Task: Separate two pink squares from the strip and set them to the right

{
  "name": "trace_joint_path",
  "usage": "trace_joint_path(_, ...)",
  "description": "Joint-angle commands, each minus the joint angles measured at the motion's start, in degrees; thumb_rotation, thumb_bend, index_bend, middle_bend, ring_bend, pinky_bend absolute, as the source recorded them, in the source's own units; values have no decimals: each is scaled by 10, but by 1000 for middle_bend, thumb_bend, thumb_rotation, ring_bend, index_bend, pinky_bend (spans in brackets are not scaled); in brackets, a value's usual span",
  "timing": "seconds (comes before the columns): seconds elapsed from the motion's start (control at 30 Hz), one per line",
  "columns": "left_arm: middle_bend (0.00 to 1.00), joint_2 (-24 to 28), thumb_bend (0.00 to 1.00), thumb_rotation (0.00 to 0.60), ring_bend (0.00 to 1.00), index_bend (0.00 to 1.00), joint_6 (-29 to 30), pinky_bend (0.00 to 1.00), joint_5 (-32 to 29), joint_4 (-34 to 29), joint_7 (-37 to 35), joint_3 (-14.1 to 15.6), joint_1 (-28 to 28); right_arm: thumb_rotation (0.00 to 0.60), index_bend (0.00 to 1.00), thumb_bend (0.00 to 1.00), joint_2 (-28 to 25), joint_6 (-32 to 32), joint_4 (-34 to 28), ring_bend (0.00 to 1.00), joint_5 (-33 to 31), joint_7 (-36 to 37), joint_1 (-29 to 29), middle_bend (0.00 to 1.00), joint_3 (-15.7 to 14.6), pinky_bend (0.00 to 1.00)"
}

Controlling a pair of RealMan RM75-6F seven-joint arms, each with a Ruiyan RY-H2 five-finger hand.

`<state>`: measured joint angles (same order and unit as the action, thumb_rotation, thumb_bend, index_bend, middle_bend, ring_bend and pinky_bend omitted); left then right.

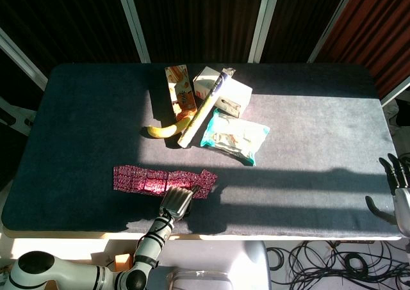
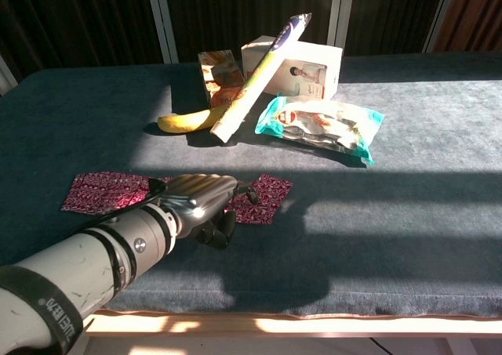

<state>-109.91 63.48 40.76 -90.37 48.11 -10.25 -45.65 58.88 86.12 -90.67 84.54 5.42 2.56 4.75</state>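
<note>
A pink patterned strip of squares point(image 1: 141, 178) lies flat near the table's front edge, left of centre; in the chest view the strip point(image 2: 102, 190) runs from the left to under my left hand. My left hand point(image 1: 177, 200) sits on the strip's right part, fingers curled down over it, and seems to grip it. In the chest view the left hand point(image 2: 200, 202) hides the middle of the strip, and the strip's right end sticks out beyond it. My right hand point(image 1: 396, 191) hangs off the table's right edge, fingers apart, holding nothing.
Behind the strip lie a banana point(image 1: 168, 130), an orange carton point(image 1: 179, 88), a long tube-shaped pack point(image 1: 205, 111) leaning on a white box point(image 1: 234, 95), and a teal packet point(image 1: 234, 136). The dark table point(image 1: 307, 111) is bare to the right of the strip.
</note>
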Motion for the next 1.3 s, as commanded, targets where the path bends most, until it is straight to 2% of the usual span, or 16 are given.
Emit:
trace_joint_path(0.03, 1000, 1, 826, 600, 1000, 219, 2, 1000, -1, -1, 0, 1, -1, 600, 0, 270, 0, -1, 0, 0, -1, 1, 0, 0, 0, 120)
trace_joint_path(0.27, 1000, 2, 810, 600, 1000, 202, 6, 1000, -22, -3, 19, 7, -9, 600, 0, 270, -2, -1, 0, 0, -1, 4, 0, 0, 1, 120)
trace_joint_path(0.5, 1000, -3, 807, 600, 1000, 198, -8, 1000, -79, -6, 48, 2, -29, 600, 0, 269, -8, 0, 3, 0, -5, 20, -3, 0, 3, 121)
trace_joint_path(0.87, 1000, -13, 803, 600, 1000, 187, -19, 1000, -107, -22, 50, 7, -48, 600, 0, 270, -16, 6, 10, 0, -13, 50, -10, 0, 7, 120)
trace_joint_path(1.07, 1000, -10, 801, 600, 1000, 185, -16, 1000, -108, -48, 55, 26, -55, 600, 0, 269, -21, 7, 14, 0, -18, 69, -13, 0, 10, 121)
trace_joint_path(1.3, 1000, 4, 800, 600, 1000, 185, -11, 1000, -76, -100, 44, 55, -52, 600, 0, 271, -20, 7, 14, 0, -18, 64, -14, 0, 10, 121)
